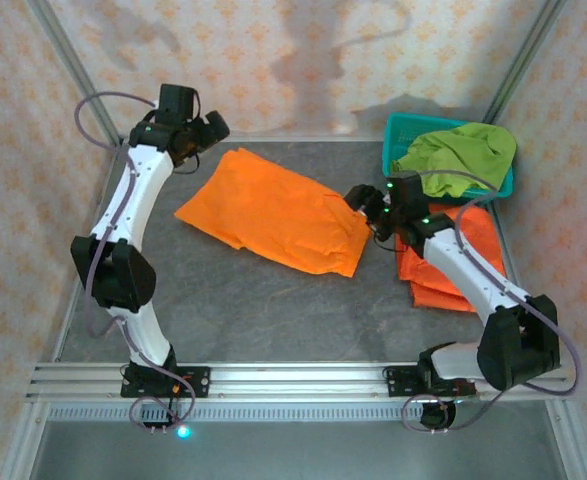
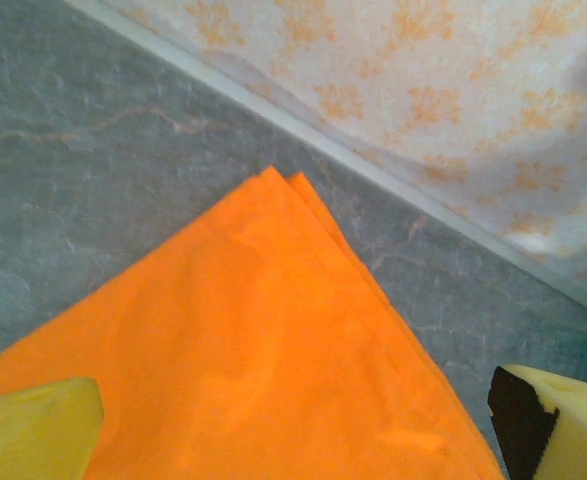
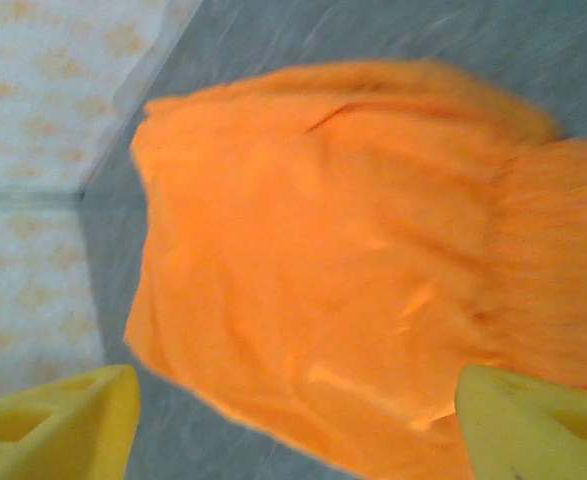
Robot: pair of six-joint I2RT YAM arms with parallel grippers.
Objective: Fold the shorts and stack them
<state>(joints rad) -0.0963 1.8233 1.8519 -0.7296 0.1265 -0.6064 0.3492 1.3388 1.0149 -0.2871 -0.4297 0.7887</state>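
Top view overhead, far; 2 wrist views close, sharing orange shorts [image 1: 273, 215].

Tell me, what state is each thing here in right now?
Middle shorts, folded, lying flat.
Orange stack, folded, piled.
Green shorts, crumpled, unfolded.
Basket, upright, holds them.
Left gripper, jaws open, empty.
Right gripper, jaws open, empty.

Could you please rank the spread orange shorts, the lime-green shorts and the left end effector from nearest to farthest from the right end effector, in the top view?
From the right end effector:
1. Spread orange shorts, just beside it, mid-table.
2. Lime-green shorts, in the basket at the far right.
3. Left end effector, at the far left.
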